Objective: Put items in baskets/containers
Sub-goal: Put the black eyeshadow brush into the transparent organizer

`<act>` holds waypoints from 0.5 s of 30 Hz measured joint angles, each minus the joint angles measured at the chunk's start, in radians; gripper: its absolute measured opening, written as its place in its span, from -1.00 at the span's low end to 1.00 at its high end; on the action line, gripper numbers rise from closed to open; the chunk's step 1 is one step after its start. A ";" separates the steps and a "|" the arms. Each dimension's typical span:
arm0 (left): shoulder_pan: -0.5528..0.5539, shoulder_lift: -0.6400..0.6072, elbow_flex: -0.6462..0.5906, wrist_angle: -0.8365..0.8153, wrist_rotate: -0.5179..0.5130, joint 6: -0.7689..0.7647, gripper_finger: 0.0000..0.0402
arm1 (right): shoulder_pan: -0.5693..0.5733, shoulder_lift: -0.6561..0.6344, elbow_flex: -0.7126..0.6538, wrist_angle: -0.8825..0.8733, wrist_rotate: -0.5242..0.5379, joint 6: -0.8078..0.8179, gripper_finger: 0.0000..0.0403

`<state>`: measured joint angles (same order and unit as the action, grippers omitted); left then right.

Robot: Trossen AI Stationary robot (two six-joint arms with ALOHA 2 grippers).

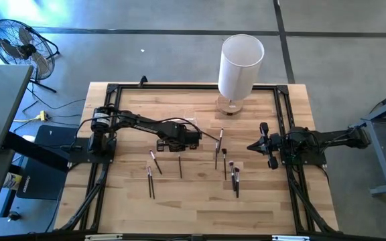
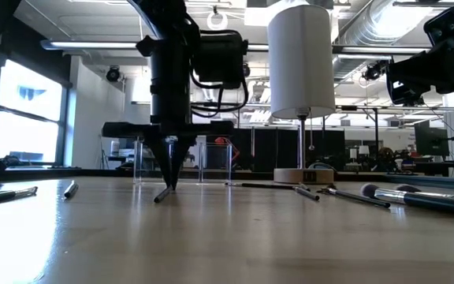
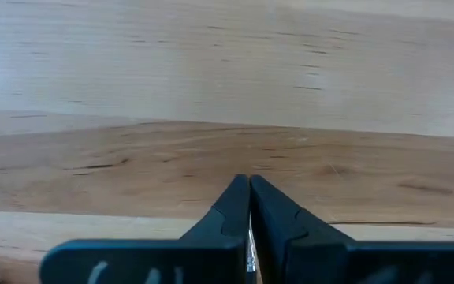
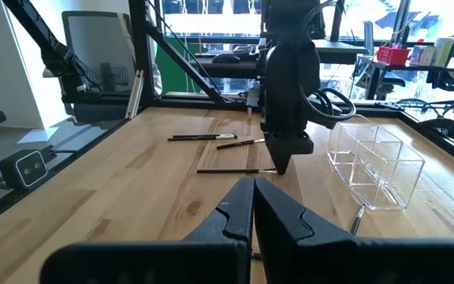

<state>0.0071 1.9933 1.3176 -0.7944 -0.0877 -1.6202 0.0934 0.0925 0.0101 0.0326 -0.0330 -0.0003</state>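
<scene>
Nearest, toward 6 o'clock on the wooden table (image 1: 179, 207), loose makeup brushes (image 1: 151, 182) lie scattered, not yet gathered; more lie toward 4 o'clock. At the table's centre the left gripper (image 2: 169, 183) is pointed straight down with its tips at the wood; its fingers are pressed together on what appears to be the pinched brush (image 2: 161, 194), a thin sliver showing between them. At 3 o'clock the right gripper (image 1: 250, 146) waits, closed and empty. Just beyond the left gripper, toward 12 o'clock, stands the clear plastic holder (image 4: 377, 167); farther off, the white cylinder (image 1: 240, 65). The pick step is judged in hand; next, a lift, a short carry to 12 o'clock, and release over a compartment are called for.
</scene>
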 joint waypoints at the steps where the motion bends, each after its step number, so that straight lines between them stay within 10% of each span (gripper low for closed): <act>1: -0.008 -0.016 0.005 -0.007 -0.019 0.000 -0.99 | 0.000 0.000 0.000 0.000 0.000 0.000 -0.96; 15: -0.142 -0.239 0.088 -0.041 -0.555 0.023 -1.00 | 0.000 0.000 0.000 0.001 0.000 0.000 -0.98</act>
<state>-0.1348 1.7543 1.4052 -0.8353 -0.6426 -1.5968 0.0937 0.0923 0.0101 0.0333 -0.0331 -0.0004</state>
